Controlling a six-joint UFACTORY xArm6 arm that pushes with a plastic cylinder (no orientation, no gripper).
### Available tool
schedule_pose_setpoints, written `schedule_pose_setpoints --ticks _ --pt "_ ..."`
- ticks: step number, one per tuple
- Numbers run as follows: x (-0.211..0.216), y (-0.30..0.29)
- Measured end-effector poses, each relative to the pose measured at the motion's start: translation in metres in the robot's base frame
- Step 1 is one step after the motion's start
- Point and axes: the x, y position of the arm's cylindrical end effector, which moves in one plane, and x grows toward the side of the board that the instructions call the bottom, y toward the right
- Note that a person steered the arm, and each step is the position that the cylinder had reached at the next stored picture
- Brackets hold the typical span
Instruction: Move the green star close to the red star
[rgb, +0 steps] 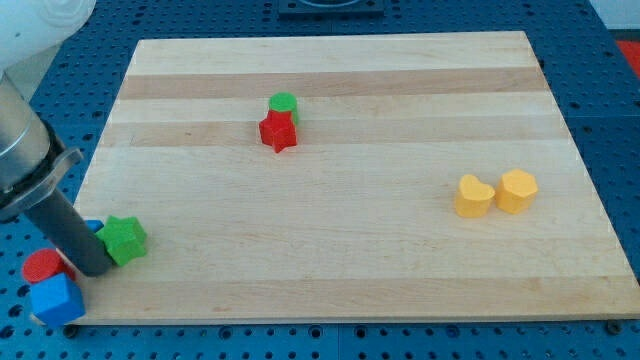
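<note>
The green star (125, 239) lies near the board's bottom left corner. The red star (278, 131) sits left of the board's middle, toward the view's top, touching a green round block (284, 104) just above it. My rod comes in from the view's left edge, and my tip (97, 268) rests just left of the green star and a little below it, touching or nearly touching it. The two stars are far apart.
A red round block (43, 265) and a blue block (54, 299) sit at the bottom left corner, left of my rod. A sliver of another blue block (92, 227) shows behind the rod. A yellow heart (473, 196) and a yellow hexagon (518, 190) lie at the right.
</note>
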Motion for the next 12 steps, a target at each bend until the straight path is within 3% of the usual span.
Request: schedule_pose_setpoints --ticks 3,8,9,10,12 --pt "-0.066 0.073" --pt "-0.094 0.143" --pt "-0.088 0.145" --pt "-0.055 0.151" --pt "-0.088 0.188"
